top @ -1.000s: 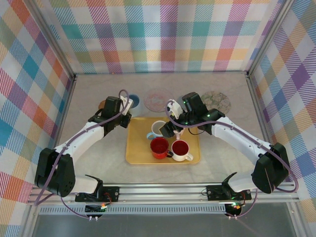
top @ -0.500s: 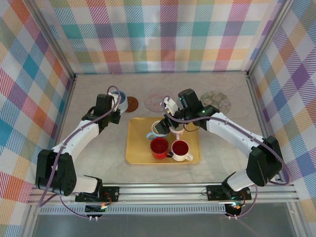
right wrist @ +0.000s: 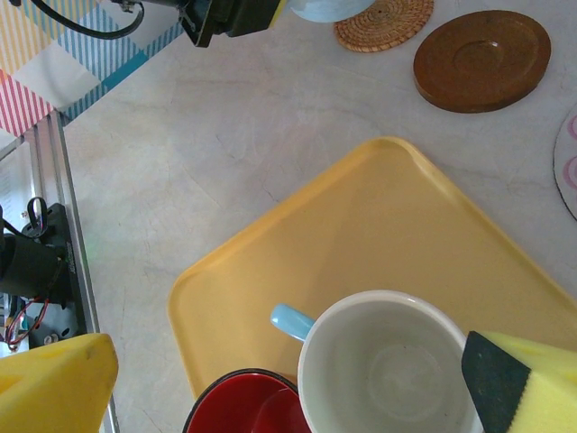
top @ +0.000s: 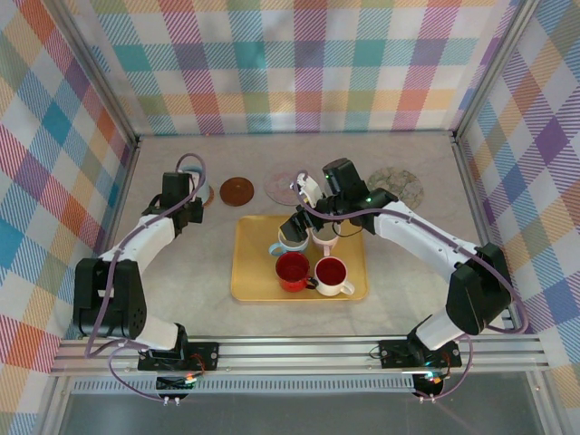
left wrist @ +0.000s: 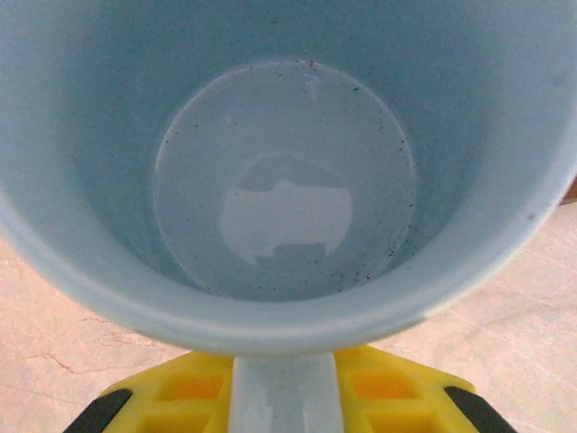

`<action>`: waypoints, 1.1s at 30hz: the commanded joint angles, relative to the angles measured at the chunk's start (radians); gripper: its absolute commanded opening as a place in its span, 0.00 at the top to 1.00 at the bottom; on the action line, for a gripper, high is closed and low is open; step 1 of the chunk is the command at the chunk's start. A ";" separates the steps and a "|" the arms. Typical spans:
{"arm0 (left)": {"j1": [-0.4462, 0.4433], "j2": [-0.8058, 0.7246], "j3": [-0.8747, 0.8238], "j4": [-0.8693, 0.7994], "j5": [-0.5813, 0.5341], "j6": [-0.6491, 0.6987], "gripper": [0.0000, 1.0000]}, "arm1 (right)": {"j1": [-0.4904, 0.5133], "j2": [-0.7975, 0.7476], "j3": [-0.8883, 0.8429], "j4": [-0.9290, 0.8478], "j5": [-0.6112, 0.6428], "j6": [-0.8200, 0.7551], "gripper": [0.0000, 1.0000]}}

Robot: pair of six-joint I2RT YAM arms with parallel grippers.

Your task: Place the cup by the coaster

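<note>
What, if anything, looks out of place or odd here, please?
Only one thing: fine dark specks dot the inside bottom of the light-blue cup held by the left gripper. The cups on the yellow tray stand upright, and nothing is spilled.

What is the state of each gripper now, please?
Left gripper: jaws closed on the light blue cup.
Right gripper: jaws open, holding nothing.

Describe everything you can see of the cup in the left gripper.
The cup is pale blue, glossy like ceramic, empty, with dark specks inside. The left gripper clamps its handle, a yellow finger showing on each side. It is at the edge of the woven coaster; whether it touches the table, I cannot tell.
</note>
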 commanded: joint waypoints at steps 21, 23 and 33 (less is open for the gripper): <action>0.068 0.155 0.015 0.309 0.053 -0.088 1.00 | -0.007 0.034 0.053 -0.024 -0.018 -0.019 0.01; 0.068 0.163 0.016 0.311 0.043 -0.083 1.00 | -0.007 0.037 0.054 -0.025 -0.018 -0.020 0.01; 0.068 0.181 0.022 0.321 0.042 -0.061 1.00 | -0.007 0.045 0.058 -0.027 -0.018 -0.021 0.01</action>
